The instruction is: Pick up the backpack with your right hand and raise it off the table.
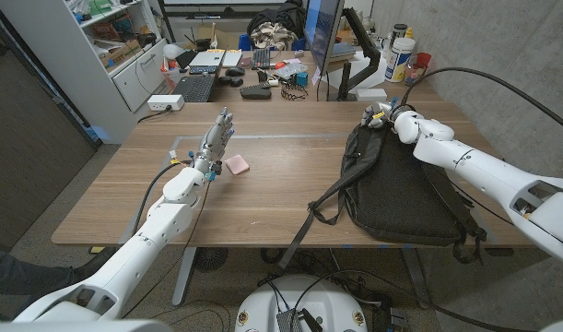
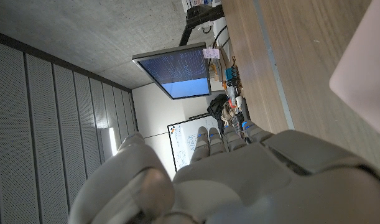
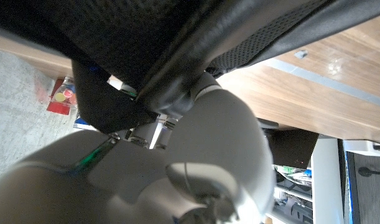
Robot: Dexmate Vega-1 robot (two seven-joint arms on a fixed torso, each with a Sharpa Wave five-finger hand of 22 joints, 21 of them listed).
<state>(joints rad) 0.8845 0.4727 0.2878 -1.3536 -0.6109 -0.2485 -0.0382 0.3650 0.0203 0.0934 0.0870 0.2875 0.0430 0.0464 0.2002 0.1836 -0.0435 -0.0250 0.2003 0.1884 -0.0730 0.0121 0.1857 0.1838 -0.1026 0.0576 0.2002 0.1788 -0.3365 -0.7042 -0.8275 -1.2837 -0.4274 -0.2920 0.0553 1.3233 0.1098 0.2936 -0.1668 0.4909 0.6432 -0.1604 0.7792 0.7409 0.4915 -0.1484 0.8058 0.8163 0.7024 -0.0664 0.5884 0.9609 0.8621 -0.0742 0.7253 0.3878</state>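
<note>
The counter [image 1: 281,198] carries our backpack [image 1: 401,189] flat on its right side, straps trailing toward the near edge. Our right hand [image 1: 381,114] sits at the bag's far top end, presumably for the handle (the fingers have closed on it). Our left hand [image 1: 216,140] stands idle, fingers straight and holding nothing, just beside a pink pad [image 1: 237,164].

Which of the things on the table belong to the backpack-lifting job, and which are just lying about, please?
Job:
backpack
right robot hand, at the backpack's top end

Lying about:
pink pad
left robot hand, fingers apart, holding nothing
desk clutter behind
</note>
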